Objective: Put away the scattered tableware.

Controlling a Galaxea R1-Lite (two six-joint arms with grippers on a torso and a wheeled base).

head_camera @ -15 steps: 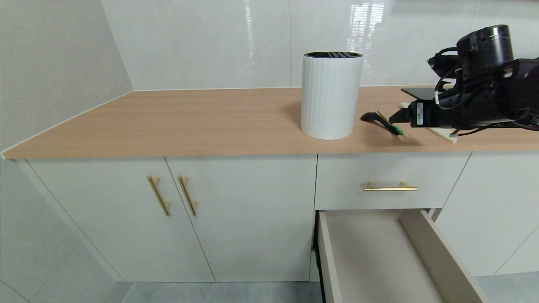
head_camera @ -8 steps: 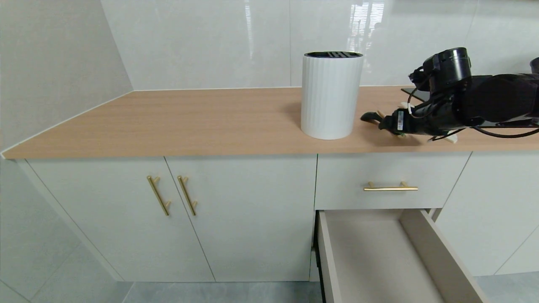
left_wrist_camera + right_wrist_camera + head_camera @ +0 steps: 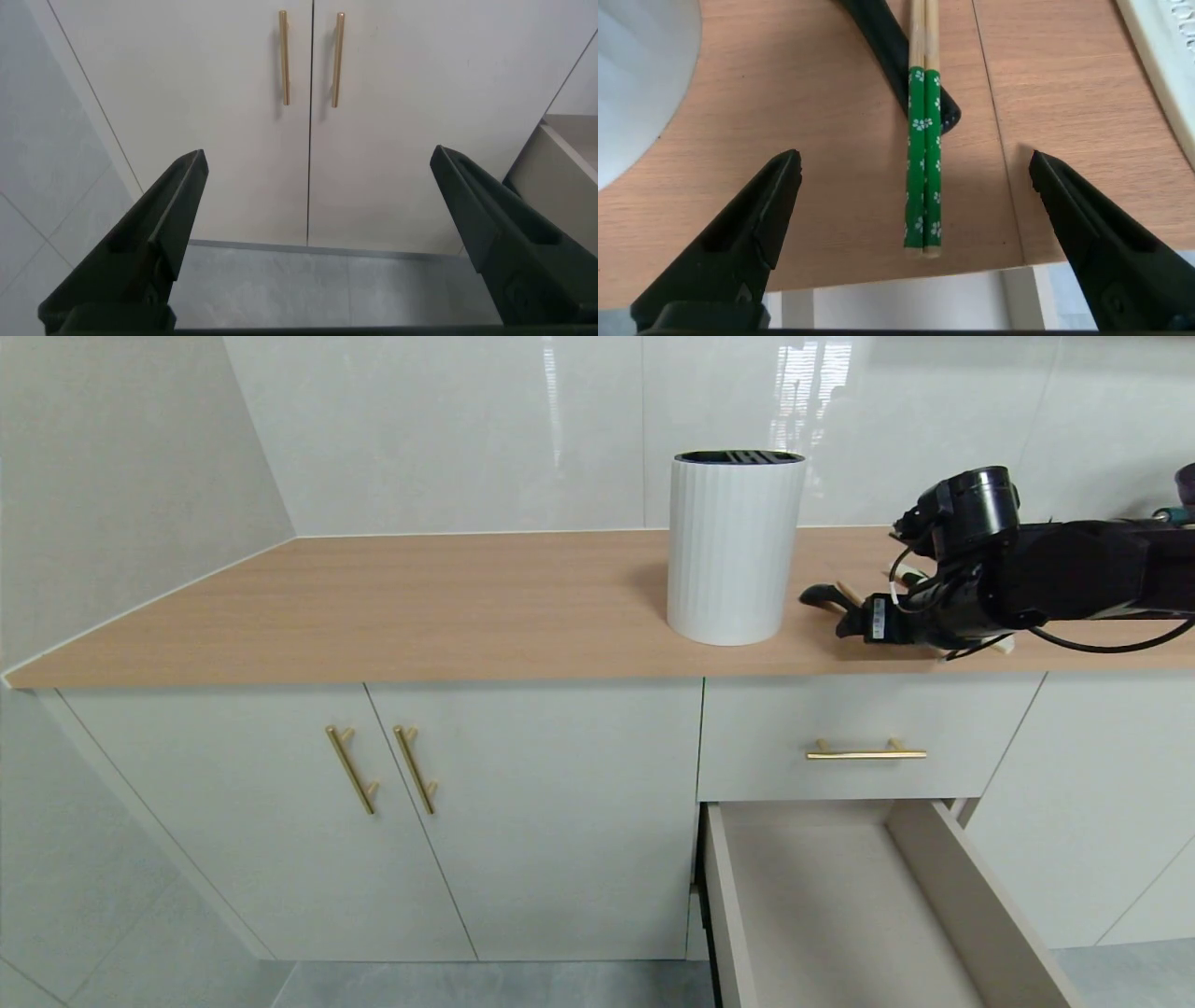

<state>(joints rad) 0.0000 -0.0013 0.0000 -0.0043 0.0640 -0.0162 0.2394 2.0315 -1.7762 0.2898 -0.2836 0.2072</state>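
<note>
A pair of chopsticks (image 3: 924,177) with green flowered ends lies on the wooden counter (image 3: 420,607), across a black utensil (image 3: 892,47). My right gripper (image 3: 915,247) is open and hangs low over the counter with one finger on each side of the green ends, touching nothing. In the head view the gripper (image 3: 851,622) is right of the white ribbed holder (image 3: 736,549), and the black utensil's tip (image 3: 820,596) pokes out beside it. My left gripper (image 3: 318,243) is open and empty, down in front of the cabinet doors (image 3: 308,121).
Below the right gripper the lower drawer (image 3: 971,896) stands pulled out with nothing inside. A white flat item (image 3: 1167,56) lies on the counter just beyond the chopsticks. The counter's front edge is close to the green ends. The counter left of the holder is bare.
My right arm has come down and swung left toward the holder, bringing the open gripper low over the chopsticks. The tableware has not moved.
</note>
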